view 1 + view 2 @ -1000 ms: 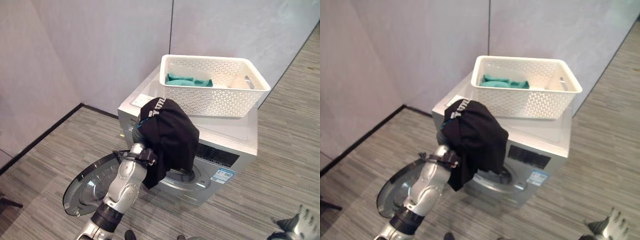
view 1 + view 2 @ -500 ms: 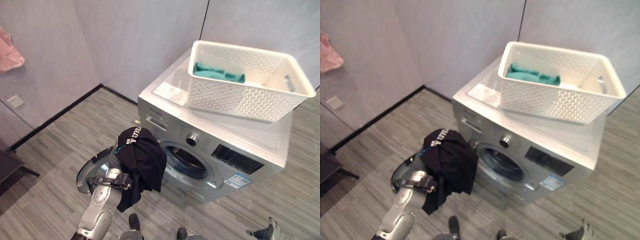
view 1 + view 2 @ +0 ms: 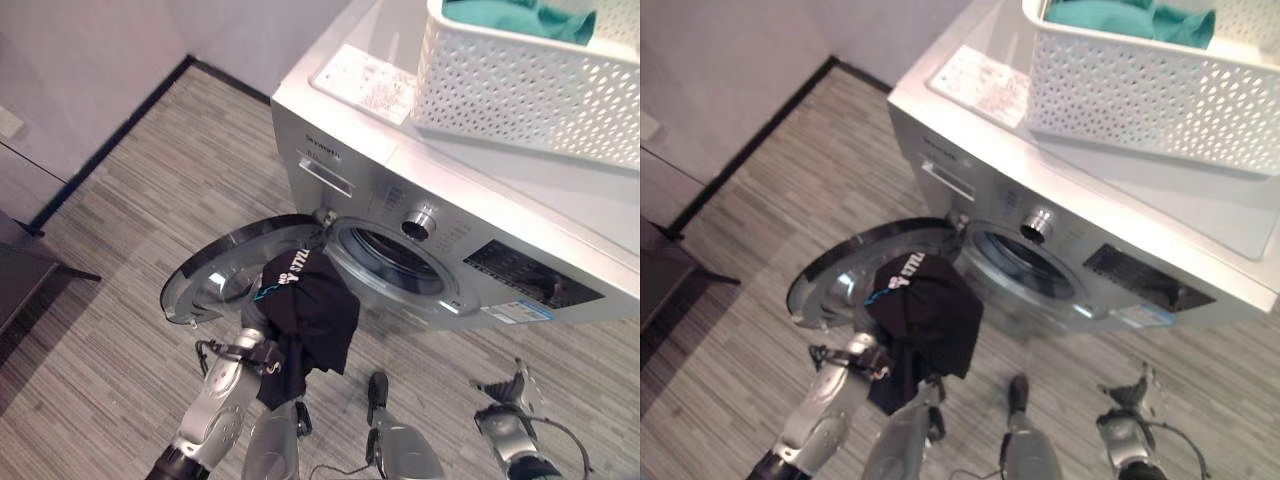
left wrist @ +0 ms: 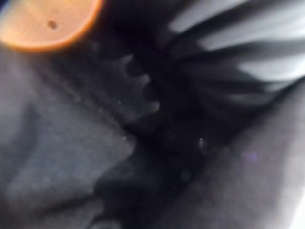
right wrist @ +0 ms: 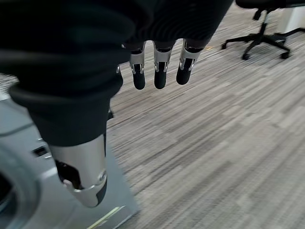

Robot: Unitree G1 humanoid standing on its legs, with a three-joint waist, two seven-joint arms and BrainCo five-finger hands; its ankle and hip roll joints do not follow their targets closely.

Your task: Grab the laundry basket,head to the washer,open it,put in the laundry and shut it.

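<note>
1. Left eye view: I see the black garment (image 3: 305, 315) draped over my left hand (image 3: 262, 352), at 7 o'clock of the washer's open drum (image 3: 392, 262); door (image 3: 222, 272) swung open.
2. Right eye view: white laundry basket (image 3: 1140, 85) atop the washer (image 3: 1060, 210), teal cloth (image 3: 1130, 15) inside.
3. Left wrist view: dark cloth covers the fingers; I cannot tell their grip.
4. Right wrist view: right hand (image 5: 159, 67) hangs with fingers straight, holding nothing.

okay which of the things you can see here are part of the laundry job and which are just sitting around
Part of the job: black garment draped over the left hand, washer, its open door, white basket holding teal laundry.

Just around: office chair, dark furniture by the wall.
</note>
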